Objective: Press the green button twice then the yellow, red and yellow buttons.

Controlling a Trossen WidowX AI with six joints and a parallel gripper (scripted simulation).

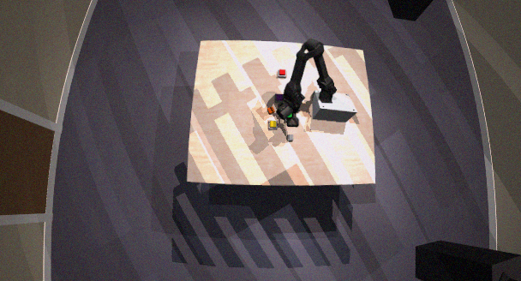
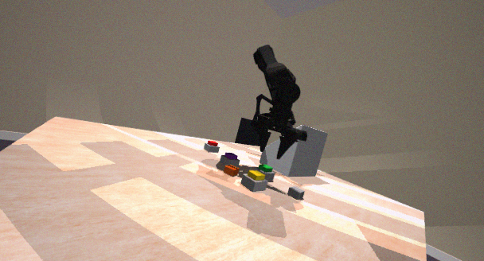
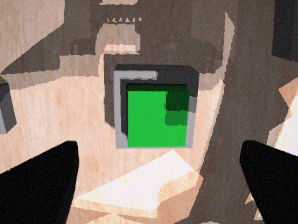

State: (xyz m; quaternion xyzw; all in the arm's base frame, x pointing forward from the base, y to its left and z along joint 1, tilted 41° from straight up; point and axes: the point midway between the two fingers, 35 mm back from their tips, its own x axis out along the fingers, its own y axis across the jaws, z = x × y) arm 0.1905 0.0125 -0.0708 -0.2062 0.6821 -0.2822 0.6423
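Over the desk (image 1: 206,159) (image 2: 119,212) (image 3: 40,110), the gripper (image 1: 285,116) (image 2: 271,153) (image 3: 162,152) is held fairly wide, empty. The green button (image 1: 290,116) (image 2: 265,169) (image 3: 150,122), inward from the top view's right edge, could be straddled, unpressed, if fingers are lowered spread.

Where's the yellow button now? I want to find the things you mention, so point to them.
In the top view, the yellow button (image 1: 272,124) (image 2: 255,175) sits just below the orange block (image 1: 271,110) (image 2: 231,170), left of the gripper (image 1: 292,122) (image 2: 271,153).
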